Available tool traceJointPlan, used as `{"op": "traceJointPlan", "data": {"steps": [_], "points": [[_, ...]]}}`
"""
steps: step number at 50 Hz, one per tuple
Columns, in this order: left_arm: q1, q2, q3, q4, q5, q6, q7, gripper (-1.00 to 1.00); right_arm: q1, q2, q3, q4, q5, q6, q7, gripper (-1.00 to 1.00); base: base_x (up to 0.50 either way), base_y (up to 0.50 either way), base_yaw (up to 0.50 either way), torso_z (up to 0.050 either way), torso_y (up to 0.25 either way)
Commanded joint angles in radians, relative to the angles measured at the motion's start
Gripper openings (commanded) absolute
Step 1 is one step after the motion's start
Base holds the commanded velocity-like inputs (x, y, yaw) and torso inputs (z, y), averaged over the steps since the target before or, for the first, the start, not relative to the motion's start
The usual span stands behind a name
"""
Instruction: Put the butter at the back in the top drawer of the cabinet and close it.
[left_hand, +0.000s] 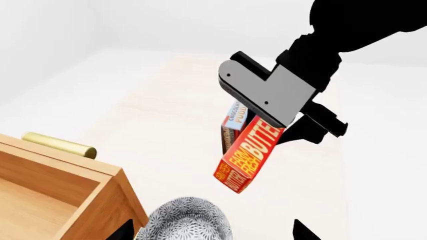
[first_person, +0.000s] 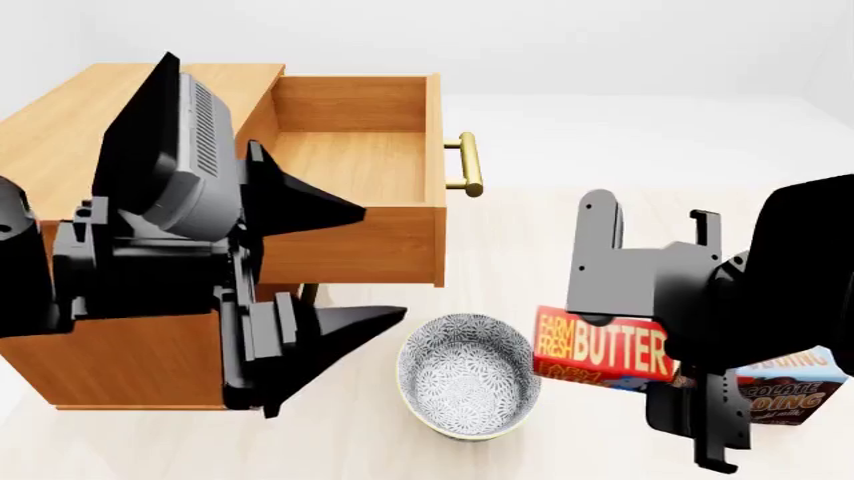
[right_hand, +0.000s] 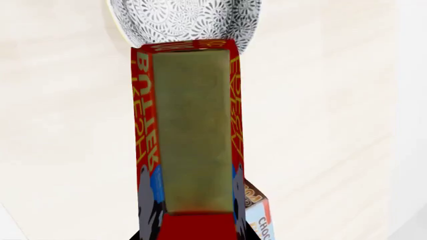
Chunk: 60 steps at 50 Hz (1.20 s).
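Bowl (first_person: 470, 388) beside claw-held butter (first_person: 603, 350)

So the cabinet (first_person: 120, 110) sits at the left, with its top drawer (first_person: 354, 165) pulled out toward the right. The bowl (first_person: 470, 375) is on the floor in front of the drawer, closer to the robot. Right of the bowl, the butter (first_person: 603, 350) is held off the floor in the right gripper (first_person: 641, 320). The pudding box (first_person: 787, 395) is on the floor to the right of it, not touching.

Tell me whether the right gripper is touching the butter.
Touching. The right wrist view shows both fingertips pressed against the sides of the butter, held by the right gripper.
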Motion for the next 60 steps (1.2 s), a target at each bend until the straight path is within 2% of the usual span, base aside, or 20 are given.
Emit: {"op": "traceJointPlan", "data": {"steps": [1,38,60], "points": [[-0.020,0.045,0.016,-0.021,0.034,-0.040,0.012,1.00,0.045,-0.045,0.006,0.010,0.008,-0.002,0.029,-1.00,0.00,0.00,0.00,0.000,0.000],[0.013,0.096,0.064,0.020,0.130,-0.063,0.044,1.00,0.120,-0.203,0.005,0.041,0.156,-0.020,0.109,-1.00,0.00,0.00,0.00,0.000,0.001],[0.041,0.118,0.073,0.025,0.154,-0.048,0.048,1.00,0.154,-0.251,0.019,0.054,0.219,-0.036,0.149,-1.00,0.00,0.00,0.00,0.000,0.000]]}}
